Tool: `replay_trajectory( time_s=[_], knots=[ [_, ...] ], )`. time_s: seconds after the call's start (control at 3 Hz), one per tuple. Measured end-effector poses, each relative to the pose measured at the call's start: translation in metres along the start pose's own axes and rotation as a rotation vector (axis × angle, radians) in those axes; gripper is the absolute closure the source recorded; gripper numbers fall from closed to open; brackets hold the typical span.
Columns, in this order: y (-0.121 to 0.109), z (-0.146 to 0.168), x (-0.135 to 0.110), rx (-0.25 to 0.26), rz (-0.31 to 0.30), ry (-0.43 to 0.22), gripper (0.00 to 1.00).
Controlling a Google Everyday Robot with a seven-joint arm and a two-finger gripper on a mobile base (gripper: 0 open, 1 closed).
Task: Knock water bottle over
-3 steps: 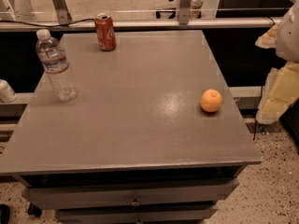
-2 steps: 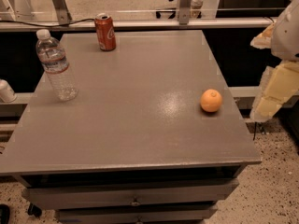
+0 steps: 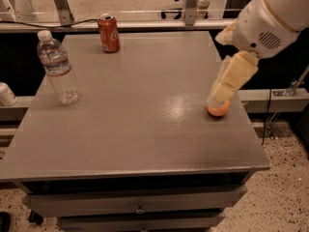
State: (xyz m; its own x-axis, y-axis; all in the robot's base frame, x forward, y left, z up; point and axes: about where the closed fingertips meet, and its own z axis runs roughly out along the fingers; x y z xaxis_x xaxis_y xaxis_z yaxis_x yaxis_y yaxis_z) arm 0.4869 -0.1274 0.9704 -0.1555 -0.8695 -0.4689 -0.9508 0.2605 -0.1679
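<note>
Water bottle (image 3: 58, 67) upright near left edge of grey surface (image 3: 145, 129), white cap on, untouched. Red soda can (image 3: 109, 33) upright at far edge, well apart from bottle. Orange (image 3: 218, 110) near right edge. White arm (image 3: 270, 18) enters from upper right; pincer (image 3: 218, 98) angled down over right side of surface, tip overlapping orange in view; touching it or clear of it: cannot tell. Pincer spread wide. Pincer well apart from bottle.
</note>
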Motion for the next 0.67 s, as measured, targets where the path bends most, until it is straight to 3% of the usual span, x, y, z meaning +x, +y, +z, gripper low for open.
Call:
replay_trajectory(
  time_s=[0.33,0.67],
  knots=[
    [-0.006,0.028,-0.039,-0.033,0.022,-0.145,0.0],
    [-0.008,0.05,-0.092,-0.066,0.058,-0.336,0.0]
  ],
)
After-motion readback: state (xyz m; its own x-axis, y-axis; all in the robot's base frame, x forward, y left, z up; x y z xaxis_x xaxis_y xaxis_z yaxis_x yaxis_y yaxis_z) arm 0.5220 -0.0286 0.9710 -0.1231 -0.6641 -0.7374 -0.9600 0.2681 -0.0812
